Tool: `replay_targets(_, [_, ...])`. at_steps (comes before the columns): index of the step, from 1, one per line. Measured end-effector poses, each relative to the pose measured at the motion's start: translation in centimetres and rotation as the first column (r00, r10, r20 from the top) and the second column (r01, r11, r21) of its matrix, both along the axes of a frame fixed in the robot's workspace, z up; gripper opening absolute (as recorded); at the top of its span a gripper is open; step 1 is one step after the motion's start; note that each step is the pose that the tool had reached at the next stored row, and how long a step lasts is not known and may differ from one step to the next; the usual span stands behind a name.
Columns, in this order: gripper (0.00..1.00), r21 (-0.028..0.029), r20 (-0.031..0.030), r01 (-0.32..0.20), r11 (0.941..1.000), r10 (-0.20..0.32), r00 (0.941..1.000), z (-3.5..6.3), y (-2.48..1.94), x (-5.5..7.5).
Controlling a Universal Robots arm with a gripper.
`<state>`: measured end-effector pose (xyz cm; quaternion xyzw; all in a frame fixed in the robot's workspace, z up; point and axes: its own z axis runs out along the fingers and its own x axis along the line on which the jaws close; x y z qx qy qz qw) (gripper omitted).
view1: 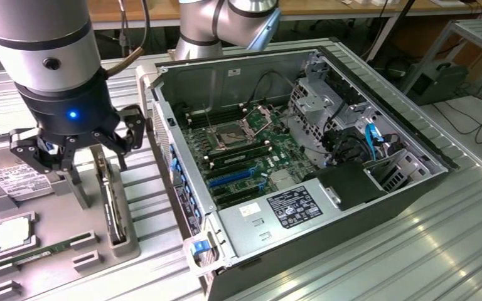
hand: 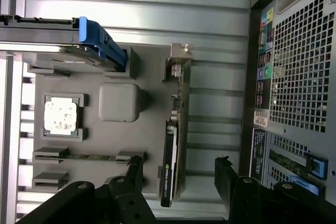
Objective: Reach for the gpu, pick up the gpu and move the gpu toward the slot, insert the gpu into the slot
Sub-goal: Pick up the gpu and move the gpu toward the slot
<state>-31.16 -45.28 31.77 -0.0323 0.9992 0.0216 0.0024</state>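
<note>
The gpu [view1: 112,204] stands on its long edge in a slot of the grey holder tray [view1: 65,219], a thin dark card with its silver bracket [hand: 178,61] at one end. My gripper [view1: 82,157] hangs open just above it, one finger to each side. In the wrist view the gpu [hand: 172,145] runs between my two dark fingers [hand: 134,174], apart from both. The motherboard's blue card slots [view1: 228,179] lie inside the open computer case [view1: 391,194] on the exterior view's right.
On the tray also rest a silver hard drive [view1: 15,179], a square processor chip [view1: 10,232] and a green memory stick [view1: 36,257]. The case's perforated rear panel [hand: 299,77] stands close beside the tray. Everything sits on a ribbed metal table [view1: 442,251].
</note>
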Motion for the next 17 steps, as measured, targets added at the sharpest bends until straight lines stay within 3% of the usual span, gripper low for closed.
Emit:
replay_targets(13, [0.66, 0.0, 0.0032, 0.0, 1.0, 0.0, 1.0, -1.61, -0.21, -0.1])
replay_targets(17, [0.66, -0.0001, 0.0111, 0.0, 1.0, 0.0, 0.9999, -2.01, -0.22, -0.1])
